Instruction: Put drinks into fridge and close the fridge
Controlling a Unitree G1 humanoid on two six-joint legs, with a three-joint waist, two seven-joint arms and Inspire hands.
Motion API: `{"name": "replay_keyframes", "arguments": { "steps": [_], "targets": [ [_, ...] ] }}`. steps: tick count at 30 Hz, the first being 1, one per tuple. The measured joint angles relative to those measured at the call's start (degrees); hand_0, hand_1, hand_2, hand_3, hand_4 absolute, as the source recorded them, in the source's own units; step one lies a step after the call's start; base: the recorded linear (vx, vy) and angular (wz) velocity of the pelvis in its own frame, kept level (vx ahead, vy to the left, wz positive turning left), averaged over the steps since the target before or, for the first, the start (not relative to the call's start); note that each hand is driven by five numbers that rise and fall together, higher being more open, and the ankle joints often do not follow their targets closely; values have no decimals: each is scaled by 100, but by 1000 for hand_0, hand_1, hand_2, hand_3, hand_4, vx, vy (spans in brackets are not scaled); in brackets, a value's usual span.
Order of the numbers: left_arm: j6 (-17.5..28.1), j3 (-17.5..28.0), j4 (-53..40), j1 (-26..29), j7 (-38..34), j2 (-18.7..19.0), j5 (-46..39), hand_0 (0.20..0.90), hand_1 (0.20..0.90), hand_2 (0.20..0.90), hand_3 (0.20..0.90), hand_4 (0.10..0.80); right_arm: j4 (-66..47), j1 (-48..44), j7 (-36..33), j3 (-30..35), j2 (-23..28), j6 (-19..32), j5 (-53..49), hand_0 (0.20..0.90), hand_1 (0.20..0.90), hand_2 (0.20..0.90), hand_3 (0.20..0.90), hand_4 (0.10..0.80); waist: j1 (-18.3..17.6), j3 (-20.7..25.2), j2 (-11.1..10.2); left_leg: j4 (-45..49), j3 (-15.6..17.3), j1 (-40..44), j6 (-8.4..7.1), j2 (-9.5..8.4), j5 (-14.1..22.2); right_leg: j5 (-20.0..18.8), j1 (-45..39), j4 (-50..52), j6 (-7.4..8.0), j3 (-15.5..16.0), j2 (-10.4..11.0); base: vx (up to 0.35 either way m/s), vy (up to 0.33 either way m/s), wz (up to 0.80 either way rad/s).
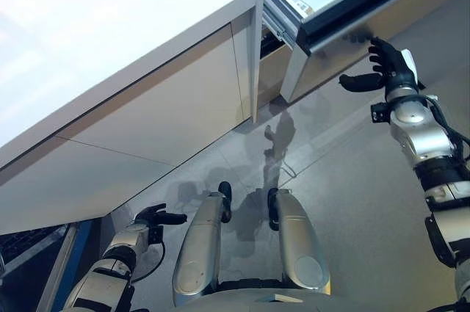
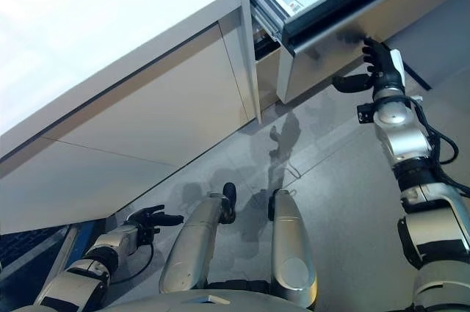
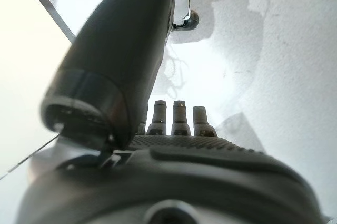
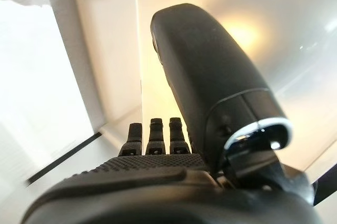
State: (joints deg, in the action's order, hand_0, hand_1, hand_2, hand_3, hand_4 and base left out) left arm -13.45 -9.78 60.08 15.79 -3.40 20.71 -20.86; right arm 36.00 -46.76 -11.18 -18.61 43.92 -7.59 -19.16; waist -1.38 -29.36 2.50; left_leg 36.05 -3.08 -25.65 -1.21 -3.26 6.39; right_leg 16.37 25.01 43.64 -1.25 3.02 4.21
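My left hand (image 1: 150,218) hangs low beside me, fingers relaxed and holding nothing. Farther out, my right hand (image 1: 388,64) is raised with straight fingers touching the metal front of the one fridge drawer (image 1: 382,22), which stands pulled out beside the white counter (image 1: 110,26). I judge the drawer stiff, rather heavy and smooth, so a flat push should suit; I see no drinks.

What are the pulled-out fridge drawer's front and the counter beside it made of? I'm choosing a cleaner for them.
The drawer front looks like brushed metal, likely stainless steel: grey and satiny, faintly mirroring the right hand whose straight fingers touch it. The counter top looks like glossy white laminate or solid surface, with broad soft glare. The cabinet panels below look matte beige, probably laminated board.
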Motion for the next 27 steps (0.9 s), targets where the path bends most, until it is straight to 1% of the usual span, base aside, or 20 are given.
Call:
{"name": "replay_keyframes", "arguments": {
  "steps": [3, 4, 5, 6, 7, 8, 9, 11, 13, 14, 17, 18, 20, 21, 23, 24, 25, 26, 27],
  "targets": [
    [4, -145, -38, 69, 2, -9, 0, 900, 900, 900, 900, 800, 65, -324, 62, -274, -143, 3, -16, 900, 900, 900, 900, 800, 170, -7, 14, -108, -134, 19, -82, 1, -67, 7, -52, -58, -55, 148, 14, 0, -5, 20],
    [2, -176, -37, 85, 1, -9, 0, 900, 900, 900, 900, 800, 79, -363, 76, -272, -136, 3, -16, 900, 900, 900, 900, 800, 194, -8, 13, -144, -154, 37, -97, 2, -82, 2, -70, -77, -65, 171, 15, -11, -5, 18],
    [-1, -186, -40, 106, 1, -24, -1, 900, 900, 900, 900, 800, 85, -433, 87, -295, -259, 4, -20, 900, 900, 900, 900, 800, 244, -11, 16, -211, -197, 84, -115, 0, -112, 3, -124, -112, -82, 224, 21, -26, -4, 18],
    [1, -204, -74, 106, -1, -51, -2, 900, 900, 900, 900, 800, 87, -541, 118, -457, -398, 21, -28, 900, 900, 900, 900, 800, 338, -15, 22, -329, -235, 192, -146, 7, -151, -1, -221, -191, -109, 262, 18, -23, -2, 17],
    [0, -219, -77, 106, -2, -58, -1, 900, 900, 900, 900, 800, 87, -571, 171, -513, -443, 48, -29, 900, 900, 900, 900, 800, 348, -16, 24, -365, -253, 221, -148, 4, -167, -4, -255, -220, -114, 279, 18, -31, 0, 15],
    [6, -298, -93, 116, -3, -67, 1, 900, 900, 900, 900, 800, 80, -711, 402, -778, -653, 193, -61, 900, 900, 900, 900, 800, 426, -18, 28, -498, -302, 342, -174, 5, -207, -9, -374, -306, -137, 335, 21, -21, 9, 19],
    [41, -351, -103, 107, -3, -67, 7, 900, 900, 900, 900, 800, 70, -773, 246, -897, -866, 120, -121, 900, 900, 900, 900, 800, 429, -18, 29, -567, -353, 413, -189, 8, -231, -16, -472, -382, -157, 380, 24, -21, 14, 20],
    [69, -445, -114, 108, 17, -75, 7, 900, 900, 900, 900, 800, 150, -704, 235, -914, -894, 137, -223, 900, 900, 900, 900, 800, 426, -18, 28, -668, -397, 500, -189, 16, -262, -24, -575, -491, -186, 422, 11, -3, 23, 11],
    [117, -476, -231, 101, 59, -88, 19, 900, 900, 900, 900, 800, 156, -718, 244, -912, -902, 139, -226, 900, 900, 900, 900, 800, 428, -18, 31, -881, -392, 577, -170, 10, -365, -49, -606, -587, -230, 432, 32, 2, 24, 7],
    [123, -481, -267, 102, 81, -89, 26, 900, 900, 900, 900, 800, 184, -712, 229, -914, -912, 139, -226, 900, 900, 900, 900, 800, 427, -17, 30, -1019, -396, 647, -192, 22, -416, -88, -664, -679, -232, 461, 34, -2, 26, 13],
    [133, -557, -331, 103, 148, -91, 28, 900, 900, 900, 900, 800, 238, -667, 65, -915, -900, 138, -227, 900, 900, 900, 900, 800, 425, -16, 28, -1301, -419, 854, -168, 42, -524, -134, -853, -889, -239, 527, 38, 3, 16, 9],
    [132, -567, -357, 88, 160, -116, 27, 900, 900, 900, 900, 800, 232, -588, -30, -891, -902, 143, -255, 900, 900, 900, 900, 800, 432, -15, 28, -1513, -418, 1023, -141, 58, -593, -196, -998, -1058, -217, 543, 33, 16, 17, 6],
    [117, -555, -377, 65, 151, -146, 20, 900, 900, 900, 900, 800, 161, -396, -87, -745, -912, 167, -375, 900, 900, 900, 900, 800, 450, -7, 22, -1809, -385, 1282, -150, 124, -684, -263, -1241, -1341, -192, 558, -8, 33, 14, 0],
    [113, -553, -385, 58, 148, -156, 15, 900, 900, 900, 900, 800, 96, -286, -91, -648, -916, 207, -395, 900, 900, 900, 900, 800, 467, -2, 27, -1890, -373, 1351, -154, 130, -721, -289, -1316, -1425, -174, 564, -27, 34, 19, 0],
    [75, -446, -505, -70, 142, -208, -17, 900, 900, 900, 900, 800, -347, 280, -115, -245, -919, 366, -395, 900, 900, 900, 900, 800, 474, 32, 13, -2240, -364, 1649, -164, 163, -825, -395, -1601, -1779, -125, 558, -70, 15, 14, -2],
    [53, -344, -526, -166, 143, -243, -56, 900, 900, 900, 900, 800, -568, 577, -108, -74, -923, 428, -397, 900, 900, 900, 900, 800, 489, 60, 7, -2412, -339, 1798, -157, 212, -867, -442, -1752, -1961, -104, 550, -91, 14, 31, -8],
    [15, -288, -529, -259, 143, -262, -106, 900, 900, 900, 900, 800, -742, 898, -86, 45, -931, 464, -419, 900, 900, 900, 900, 800, 485, 164, -13, -2573, -322, 1917, -142, 224, -883, -484, -1888, -2139, -78, 543, -111, 24, 42, -10],
    [1, -172, -526, -473, 156, -312, -170, 900, 900, 900, 900, 800, -835, 1480, 5, 260, -997, 512, -421, 900, 900, 900, 900, 800, 460, 457, -61, -2791, -276, 2022, -107, 227, -909, -518, -1972, -2383, -31, 508, -114, 20, 37, -6],
    [11, -129, -531, -562, 154, -340, -171, 900, 900, 900, 900, 800, -873, 1675, 51, 429, -1069, 574, -397, 900, 900, 900, 900, 800, 477, 586, -67, -2870, -269, 2051, -95, 225, -919, -528, -2027, -2467, -15, 519, -114, 5, 40, -3]
  ]
}}
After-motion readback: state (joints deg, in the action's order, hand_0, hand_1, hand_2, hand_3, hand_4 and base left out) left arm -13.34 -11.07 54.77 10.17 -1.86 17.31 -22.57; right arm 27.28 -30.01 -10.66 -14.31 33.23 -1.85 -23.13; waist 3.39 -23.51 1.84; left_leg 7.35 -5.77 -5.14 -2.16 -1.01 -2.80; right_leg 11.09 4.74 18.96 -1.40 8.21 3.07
